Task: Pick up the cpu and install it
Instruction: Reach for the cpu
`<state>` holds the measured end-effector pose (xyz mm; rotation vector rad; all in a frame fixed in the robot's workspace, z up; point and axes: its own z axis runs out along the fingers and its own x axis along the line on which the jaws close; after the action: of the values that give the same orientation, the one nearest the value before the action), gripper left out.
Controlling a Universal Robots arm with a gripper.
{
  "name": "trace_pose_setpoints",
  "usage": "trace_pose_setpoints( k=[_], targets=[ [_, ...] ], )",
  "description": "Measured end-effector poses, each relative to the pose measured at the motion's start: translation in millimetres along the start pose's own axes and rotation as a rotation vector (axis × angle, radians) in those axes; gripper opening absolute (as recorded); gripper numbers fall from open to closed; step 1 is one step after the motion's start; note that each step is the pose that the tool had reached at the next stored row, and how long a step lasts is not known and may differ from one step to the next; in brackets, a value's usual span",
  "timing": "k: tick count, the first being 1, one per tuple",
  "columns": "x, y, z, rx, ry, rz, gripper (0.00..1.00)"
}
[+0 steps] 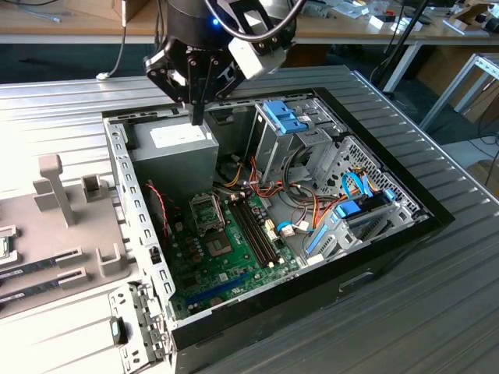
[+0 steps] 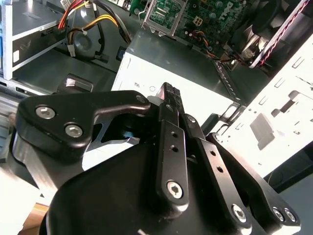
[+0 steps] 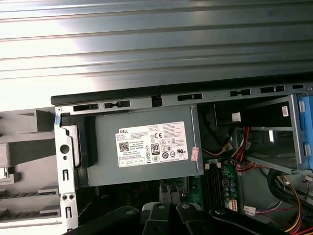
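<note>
**Ann:** While the arm hangs over the open black computer case (image 1: 296, 300), where is its black two-finger gripper (image 1: 197, 117)?

**Ben:** Above the grey metal power-supply box (image 1: 175, 152), which fills the case's far corner at the exterior view's left. The tips point down at the box's white-labelled top.

**Ann:** And the fingers?

**Ben:** Pressed together. In the second wrist view the ribbed fingertips (image 2: 168, 93) meet, and I see nothing between them.

**Ann:** So where is the cpu (image 1: 5, 246)?

**Ben:** I can't be sure. A small flat piece with a pale top and a thin green rim lies on the grey plastic tray (image 1: 62, 234), at the tray's edge where the exterior view's left border cuts it. That looks like it. The tray rests on the ribbed metal table (image 1: 390, 327) beside the case, well apart from the gripper.

**Ann:** And the socket?

**Ben:** The square metal socket frame (image 1: 207, 212) sits on the green circuit board (image 1: 187, 265). Its middle looks dark.
</note>
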<state>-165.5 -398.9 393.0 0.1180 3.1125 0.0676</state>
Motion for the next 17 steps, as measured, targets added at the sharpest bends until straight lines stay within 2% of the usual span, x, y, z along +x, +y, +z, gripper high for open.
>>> trace_pose_setpoints(
  k=[17],
  targets=[
    [8.2,-0.6,0.1,-0.0001,0.0,0.0,0.1]
  ],
)
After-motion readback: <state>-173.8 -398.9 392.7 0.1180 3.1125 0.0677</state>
